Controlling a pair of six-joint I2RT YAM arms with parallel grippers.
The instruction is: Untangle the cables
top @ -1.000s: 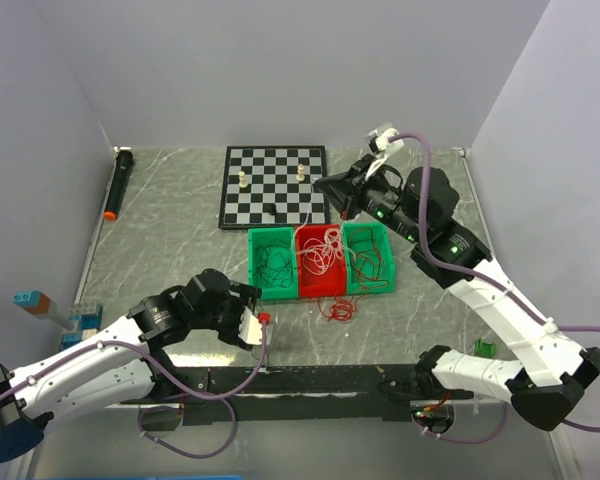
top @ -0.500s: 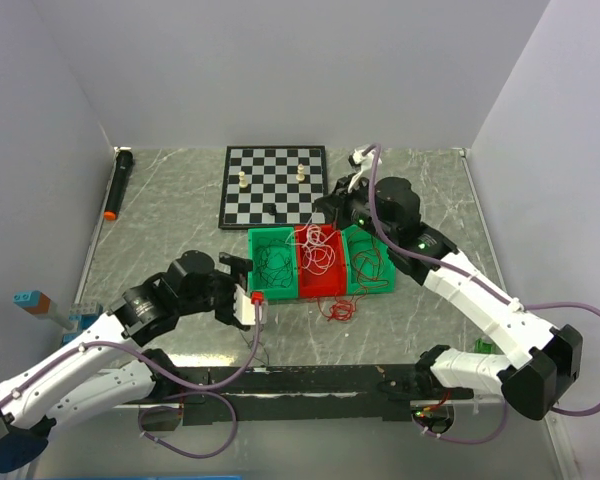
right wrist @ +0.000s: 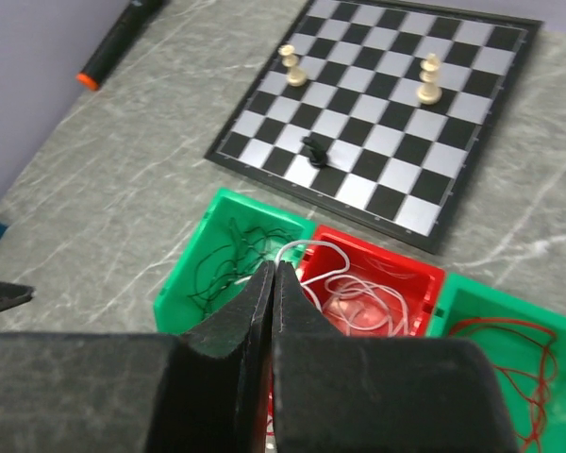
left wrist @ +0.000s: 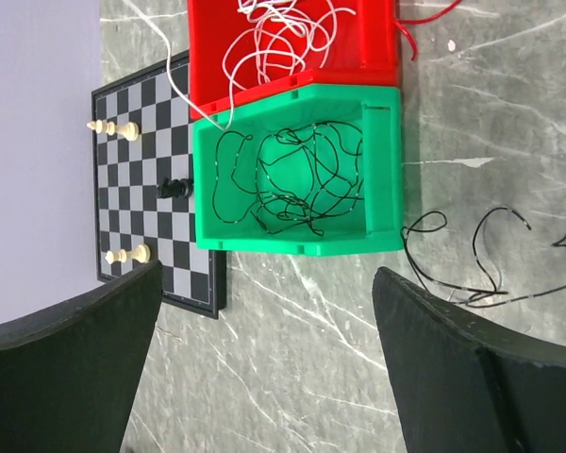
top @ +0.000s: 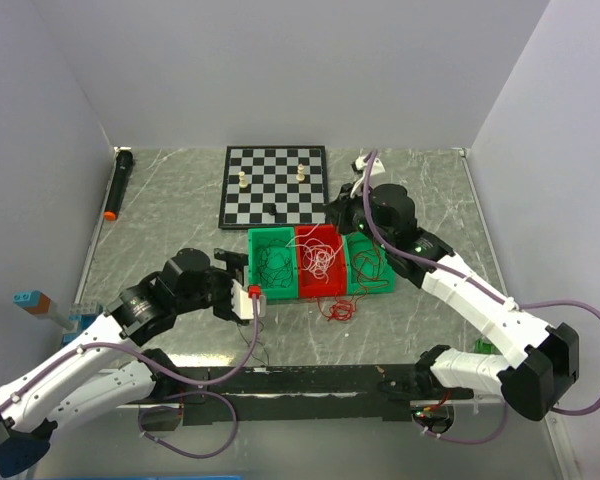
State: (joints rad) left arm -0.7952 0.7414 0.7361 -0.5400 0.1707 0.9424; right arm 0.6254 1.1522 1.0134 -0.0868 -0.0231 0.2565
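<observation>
The cables are sorted by colour. Black ones [left wrist: 292, 175] lie in the left green bin [top: 272, 262], white ones [right wrist: 358, 293] in the red bin [top: 320, 265], and red ones [right wrist: 519, 377] in the right green bin [top: 370, 262]. More red cable [top: 338, 308] and a loose black cable [left wrist: 481, 274] lie on the table in front of the bins. My right gripper [right wrist: 274, 267] hovers over the bins, shut on a white strand that trails into the red bin. My left gripper [left wrist: 264, 311] stands open and empty over the table beside the left green bin.
A chessboard [top: 275, 185] with a few pieces lies just behind the bins. A black marker with an orange tip [top: 118, 182] lies along the left wall. Blue blocks [top: 38, 305] stand at the near left edge.
My right arm has come down and leftward over the bins, lowering the white cables into the red bin. My left gripper has opened wider and shifted up toward the left green bin.
</observation>
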